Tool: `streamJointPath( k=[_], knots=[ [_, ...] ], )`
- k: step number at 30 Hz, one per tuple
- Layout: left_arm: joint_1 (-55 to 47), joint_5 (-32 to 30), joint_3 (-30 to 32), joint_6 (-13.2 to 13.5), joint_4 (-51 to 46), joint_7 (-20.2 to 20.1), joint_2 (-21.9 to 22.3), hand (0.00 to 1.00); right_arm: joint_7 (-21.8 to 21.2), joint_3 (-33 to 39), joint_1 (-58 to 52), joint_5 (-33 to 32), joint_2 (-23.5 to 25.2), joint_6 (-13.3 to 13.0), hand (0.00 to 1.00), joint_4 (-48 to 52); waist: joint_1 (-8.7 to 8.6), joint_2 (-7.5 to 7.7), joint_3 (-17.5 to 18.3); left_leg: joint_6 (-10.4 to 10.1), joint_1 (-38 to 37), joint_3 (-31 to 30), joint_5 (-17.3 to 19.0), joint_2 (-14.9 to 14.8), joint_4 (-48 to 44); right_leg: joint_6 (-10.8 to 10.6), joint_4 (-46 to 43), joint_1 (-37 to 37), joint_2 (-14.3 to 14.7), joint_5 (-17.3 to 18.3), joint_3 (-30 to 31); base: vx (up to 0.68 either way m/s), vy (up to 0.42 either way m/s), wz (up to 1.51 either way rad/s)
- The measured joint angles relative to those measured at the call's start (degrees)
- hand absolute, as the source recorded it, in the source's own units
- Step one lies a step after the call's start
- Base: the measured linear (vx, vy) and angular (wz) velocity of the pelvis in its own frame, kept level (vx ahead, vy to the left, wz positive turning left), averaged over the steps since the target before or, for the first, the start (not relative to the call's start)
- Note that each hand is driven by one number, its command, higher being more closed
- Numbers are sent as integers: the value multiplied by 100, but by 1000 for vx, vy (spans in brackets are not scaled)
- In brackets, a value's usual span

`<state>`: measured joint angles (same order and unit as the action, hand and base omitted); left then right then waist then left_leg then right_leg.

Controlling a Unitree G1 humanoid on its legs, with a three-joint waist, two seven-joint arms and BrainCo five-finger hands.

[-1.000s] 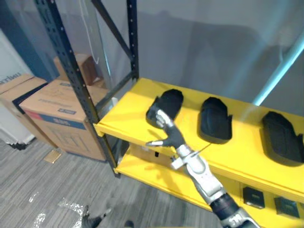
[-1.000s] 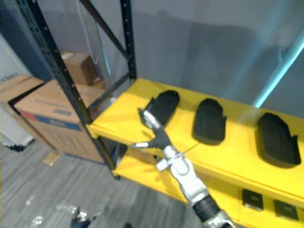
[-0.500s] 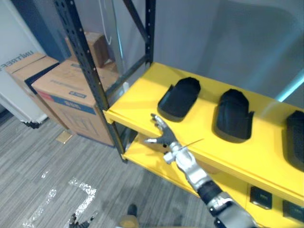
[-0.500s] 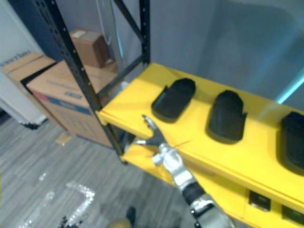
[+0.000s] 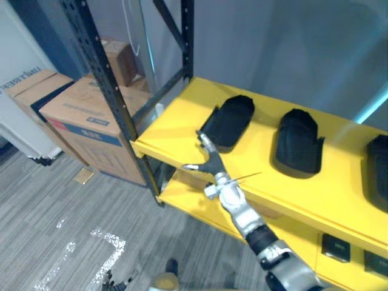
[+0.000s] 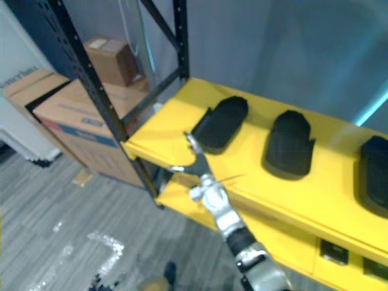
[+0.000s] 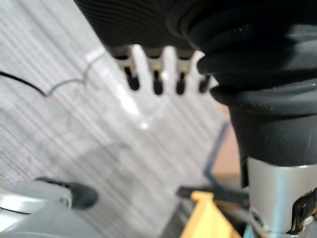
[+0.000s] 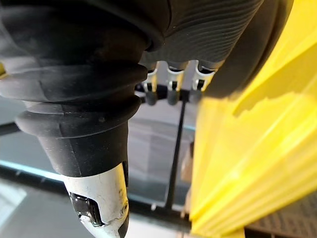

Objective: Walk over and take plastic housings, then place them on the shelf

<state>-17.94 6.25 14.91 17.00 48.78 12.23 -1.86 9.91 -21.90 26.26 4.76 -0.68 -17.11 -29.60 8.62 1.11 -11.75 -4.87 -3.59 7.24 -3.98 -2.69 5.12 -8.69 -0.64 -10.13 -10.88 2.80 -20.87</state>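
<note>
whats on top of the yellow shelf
Three black plastic housings lie on the yellow shelf: the left housing, middle housing and right housing, cut off at the view's edge. The right hand, fingers straight, covers the left housing's near corner.

L hand, dark ribbed cover over the back, hangs above grey striped carpet. Silver fingers w/ dark tips sit in a row, straight, slightly apart, not touching the floor. Pale shiny streaks on carpet past the tips. Yellow shelf corner w/ black bar just beside it.
</note>
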Motion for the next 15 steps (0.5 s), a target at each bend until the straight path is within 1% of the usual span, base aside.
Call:
streamJointPath(
  k=[1,3,5,7,10,11,13,15],
  knots=[
    [-1,0,6,-2,0,0,0,0,0,-28,0,8,-9,-14,0,-1,1,6,-9,1,9,-4,1,15,0,-2,3,0,-15,1,-21,-52,32,7],
    [1,0,23,-3,-3,0,-11,0,22,-69,0,49,-16,-128,0,0,1,21,-7,3,62,-22,2,30,0,-3,30,10,-34,2,-104,-13,24,8],
    [4,0,43,-4,-7,1,-11,0,35,-129,0,56,-5,-414,0,16,7,57,-34,13,70,-24,9,42,-1,-6,39,7,-42,-1,-105,33,9,4],
    [13,0,78,-4,-7,2,-10,0,2,-135,0,51,-4,-460,0,141,9,78,-46,13,70,-24,10,39,-2,-2,32,-2,-38,-5,-104,58,-8,1],
    [26,0,78,-4,-11,2,-7,0,-115,-140,0,51,-45,-367,0,293,4,85,-45,26,65,-25,-13,37,-3,-23,10,-31,-29,-60,-103,106,-24,1],
    [46,0,74,-3,-10,-1,-7,0,-128,-156,0,50,-75,-240,0,292,7,86,-46,27,65,-23,-13,36,-4,-23,17,-32,-25,-60,-103,86,-23,1],
    [65,0,55,-3,-11,-3,-7,0,-125,-214,0,49,-123,-83,0,255,5,86,-46,27,58,-16,-13,29,-6,-23,15,-33,-20,-61,-103,68,-19,-1],
    [77,-1,-4,-7,-10,-9,-6,0,-115,-198,0,53,-123,11,0,101,5,86,-46,27,34,-11,-13,21,-7,-23,0,-51,-16,-61,-105,49,-17,0]
  ],
)
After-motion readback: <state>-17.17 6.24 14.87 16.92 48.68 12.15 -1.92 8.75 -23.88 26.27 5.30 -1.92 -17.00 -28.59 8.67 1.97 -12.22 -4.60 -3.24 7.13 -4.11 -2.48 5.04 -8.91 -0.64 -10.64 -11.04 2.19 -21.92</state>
